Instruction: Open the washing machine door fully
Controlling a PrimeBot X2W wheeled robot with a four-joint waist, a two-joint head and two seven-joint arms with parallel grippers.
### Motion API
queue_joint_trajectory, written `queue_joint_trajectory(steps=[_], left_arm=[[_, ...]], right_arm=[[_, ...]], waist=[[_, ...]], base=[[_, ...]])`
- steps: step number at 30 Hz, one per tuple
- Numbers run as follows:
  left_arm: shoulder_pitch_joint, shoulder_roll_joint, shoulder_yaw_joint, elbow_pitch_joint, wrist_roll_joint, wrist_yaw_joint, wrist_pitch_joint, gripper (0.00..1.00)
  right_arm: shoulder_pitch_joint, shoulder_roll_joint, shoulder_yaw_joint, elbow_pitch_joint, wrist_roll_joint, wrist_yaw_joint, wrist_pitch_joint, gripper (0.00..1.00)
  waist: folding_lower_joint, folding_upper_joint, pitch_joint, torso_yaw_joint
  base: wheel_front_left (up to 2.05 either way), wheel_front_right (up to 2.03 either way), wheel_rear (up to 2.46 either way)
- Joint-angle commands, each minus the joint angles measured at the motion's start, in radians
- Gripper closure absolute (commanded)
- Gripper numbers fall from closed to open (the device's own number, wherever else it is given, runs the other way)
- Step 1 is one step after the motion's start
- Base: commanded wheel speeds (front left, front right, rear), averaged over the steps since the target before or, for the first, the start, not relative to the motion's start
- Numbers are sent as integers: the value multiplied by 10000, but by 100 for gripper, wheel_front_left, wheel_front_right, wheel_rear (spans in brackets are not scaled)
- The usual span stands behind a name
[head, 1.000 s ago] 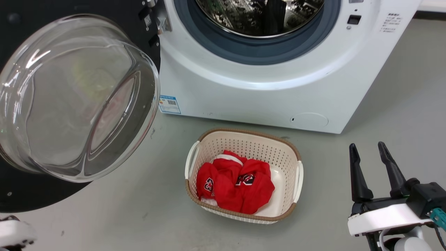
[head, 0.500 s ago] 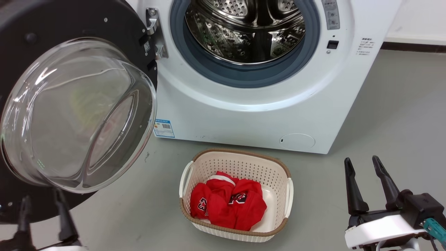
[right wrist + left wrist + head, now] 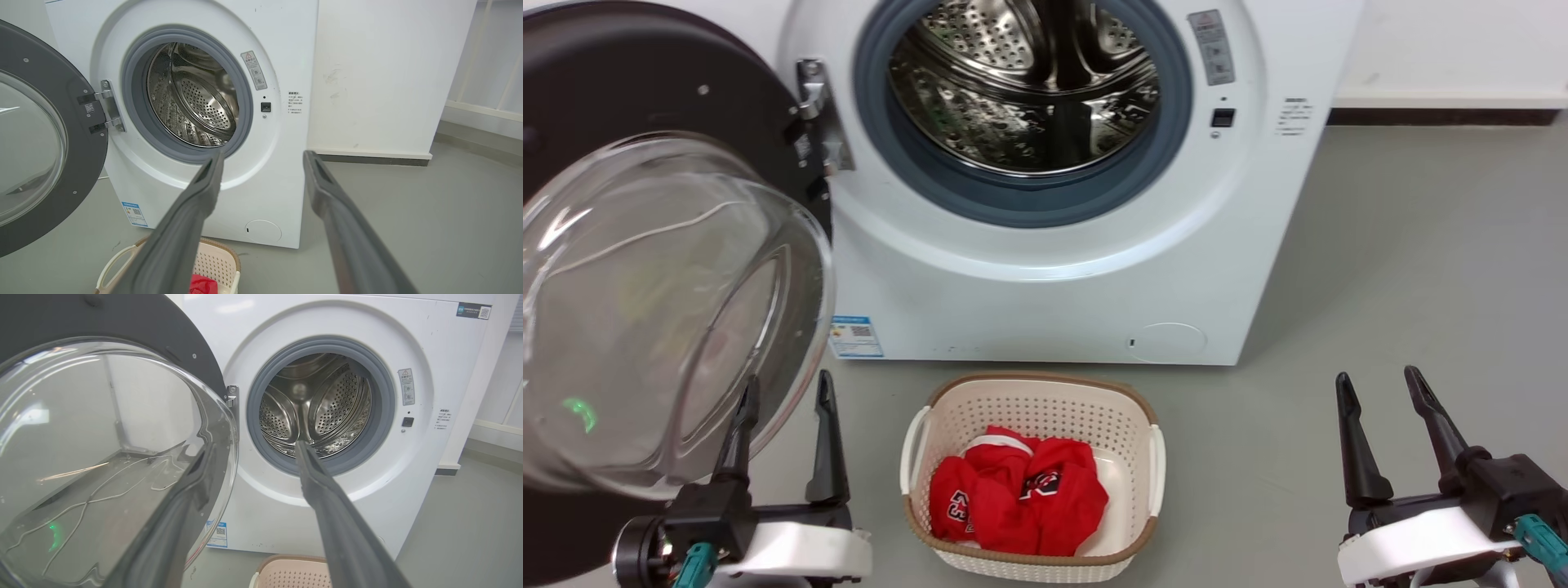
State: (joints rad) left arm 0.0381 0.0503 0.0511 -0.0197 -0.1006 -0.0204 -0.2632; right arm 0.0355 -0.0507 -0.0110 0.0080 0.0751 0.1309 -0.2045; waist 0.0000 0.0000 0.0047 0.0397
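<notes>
Risk: the washing machine door (image 3: 654,269) hangs wide, left of the drum opening (image 3: 1021,90). With the left gripper (image 3: 788,382) just under its glass bowl (image 3: 102,449), a careless lift would likely knock the glass or swing the door back toward the drum opening.
Hinge: the hinge (image 3: 821,114) at the drum opening's left edge might strain if pushed further.
Left gripper: fingers spread and empty, below-left of the drum opening; whether it touches the bowl is unclear.
Right gripper (image 3: 1376,377): spread, empty, below-right of the drum opening, well apart from the door.
</notes>
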Motion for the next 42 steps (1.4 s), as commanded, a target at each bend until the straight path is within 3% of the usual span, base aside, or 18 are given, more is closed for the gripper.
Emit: queue_joint_trajectory(steps=[1,9,24,34,35,42], left_arm=[[-183,3,-108,79,72,10,-22,0],[-203,3,-432,221,315,93,-22,0],[74,1,-791,106,205,339,-23,0],[6,0,-779,65,169,244,-23,0],[134,0,-790,133,185,262,2,100],[133,18,-764,431,-926,175,211,100]], right_arm=[[-17,12,1,-87,-136,-3,19,0],[55,12,-13,-177,-294,-3,127,0],[-138,12,-3,172,-126,-3,19,0],[-153,12,70,282,42,-3,-49,0],[-54,0,64,296,41,0,17,100],[10,-38,84,526,1167,0,169,100]], waist=[[0,0,-22,-305],[0,0,-19,-799],[0,0,-10,-587],[0,0,45,-642],[0,0,45,-642],[0,0,44,-632]], base=[[0,0,0],[0,0,0],[0,0,0],[0,0,0],[0,0,0],[0,0,0]])
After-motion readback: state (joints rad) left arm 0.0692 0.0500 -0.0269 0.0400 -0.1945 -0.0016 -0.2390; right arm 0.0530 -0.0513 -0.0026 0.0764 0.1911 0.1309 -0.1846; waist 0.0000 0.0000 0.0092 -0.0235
